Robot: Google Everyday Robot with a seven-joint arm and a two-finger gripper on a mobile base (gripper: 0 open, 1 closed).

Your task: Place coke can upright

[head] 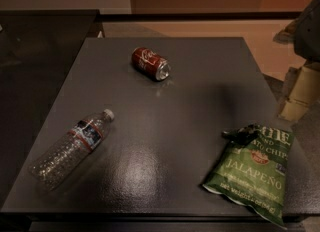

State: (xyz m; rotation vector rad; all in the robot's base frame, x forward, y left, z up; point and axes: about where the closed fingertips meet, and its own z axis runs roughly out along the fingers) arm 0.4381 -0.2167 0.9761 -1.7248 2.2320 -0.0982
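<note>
Small red aluminium coke can (151, 63) with white script is seen lying on its side on a dark grey square table (200, 86), its round silver top turned towards the near right. It is found well apart from the gripper (299, 93), far off to the gripper's left. The gripper is shown only in part, as dark grey and beige shapes cut off by the right edge, beyond the table's right side; whether it is spread or pressed together cannot be told. The table top is glossy and finely pebbled, with soft reflections. Below the gripper and nearer the front edge, a crinkled green foil chip bag (252, 171) lettered "JALAPEÑO" is laid flat. Farthest from the gripper, at the near left, a ribbed clear plastic water bottle (75, 143) with a white cap is laid on its side.
</note>
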